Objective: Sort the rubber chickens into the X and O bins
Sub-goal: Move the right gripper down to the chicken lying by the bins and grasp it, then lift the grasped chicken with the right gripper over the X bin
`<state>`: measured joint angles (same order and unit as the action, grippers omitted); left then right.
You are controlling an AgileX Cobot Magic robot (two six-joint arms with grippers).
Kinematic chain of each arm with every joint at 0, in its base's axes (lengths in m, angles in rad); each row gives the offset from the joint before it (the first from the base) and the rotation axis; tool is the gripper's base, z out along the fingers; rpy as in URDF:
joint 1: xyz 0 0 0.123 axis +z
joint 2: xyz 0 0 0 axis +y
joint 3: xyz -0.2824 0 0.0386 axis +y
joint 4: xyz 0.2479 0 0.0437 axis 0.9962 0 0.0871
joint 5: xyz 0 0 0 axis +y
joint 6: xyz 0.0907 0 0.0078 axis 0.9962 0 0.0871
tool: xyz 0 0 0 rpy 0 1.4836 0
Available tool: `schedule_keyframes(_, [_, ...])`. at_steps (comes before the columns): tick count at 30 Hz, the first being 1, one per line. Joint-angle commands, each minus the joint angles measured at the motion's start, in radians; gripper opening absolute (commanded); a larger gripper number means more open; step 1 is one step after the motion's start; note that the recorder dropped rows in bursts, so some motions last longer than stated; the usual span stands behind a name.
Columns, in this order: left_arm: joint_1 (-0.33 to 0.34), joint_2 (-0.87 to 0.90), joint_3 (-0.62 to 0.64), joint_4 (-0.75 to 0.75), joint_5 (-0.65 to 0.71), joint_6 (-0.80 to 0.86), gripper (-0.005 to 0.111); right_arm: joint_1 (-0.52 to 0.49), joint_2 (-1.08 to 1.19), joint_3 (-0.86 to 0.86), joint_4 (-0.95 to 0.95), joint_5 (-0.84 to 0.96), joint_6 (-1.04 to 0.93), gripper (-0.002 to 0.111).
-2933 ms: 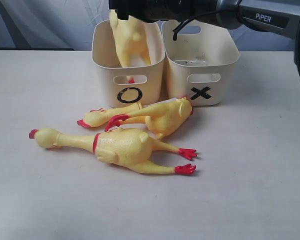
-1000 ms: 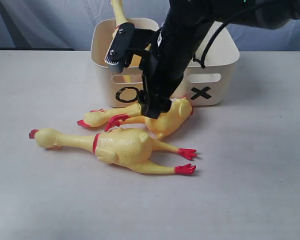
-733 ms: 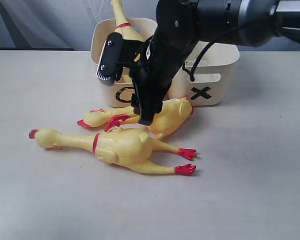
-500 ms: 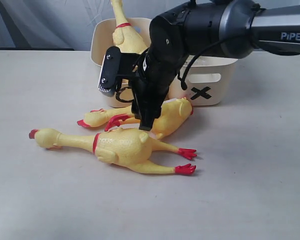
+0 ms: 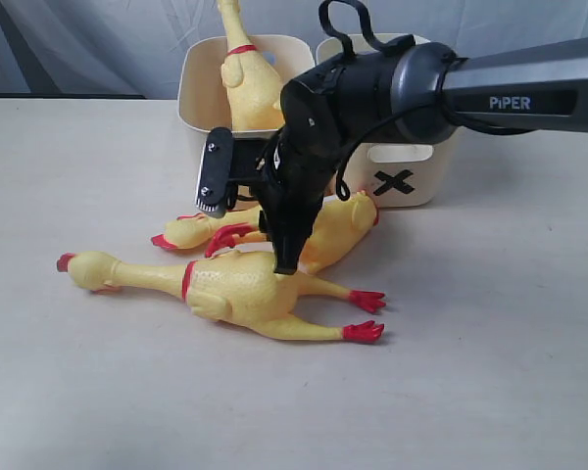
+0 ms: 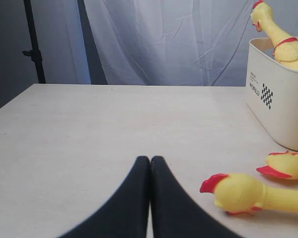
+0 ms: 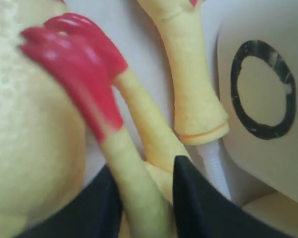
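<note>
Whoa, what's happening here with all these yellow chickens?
A two-armed robot is sorting rubber chickens into two tubs. One chicken stands in the O bin; the arm hides most of the inside of the X bin. Three more lie on the table in front of the bins. The right gripper is down among them, its fingers on either side of a smaller chicken leg; I can't tell whether it is clamped. The left gripper is shut, holding nothing.

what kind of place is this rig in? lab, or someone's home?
Most likely a lab or studio data-collection bench, not a home: a bare pale table, a white curtain backdrop with a black stand beside it, and staged props, rubber chickens and cream bins marked O and X.
</note>
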<state>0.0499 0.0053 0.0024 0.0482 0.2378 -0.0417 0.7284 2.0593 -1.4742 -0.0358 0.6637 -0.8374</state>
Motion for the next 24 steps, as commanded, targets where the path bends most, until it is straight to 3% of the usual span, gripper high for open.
schedule_keyframes(1, [-0.002,-0.005,-0.002,-0.002,-0.007,-0.004,0.000,0.000,0.005,0.004,0.003,0.018,-0.001,0.004])
schedule_keyframes(2, [-0.002,-0.005,-0.002,-0.002,-0.007,-0.004,0.000,0.000,0.005,0.004,0.003,0.024,0.001,-0.001])
schedule_keyframes(11, [-0.002,-0.005,-0.002,-0.002,-0.007,-0.004,0.000,0.000,-0.060,0.004,0.055,0.098,0.008,-0.001])
schedule_keyframes(24, [-0.002,-0.005,-0.002,-0.002,-0.007,-0.004,0.000,0.000,-0.284,0.004,0.206,0.021,0.206,-0.001])
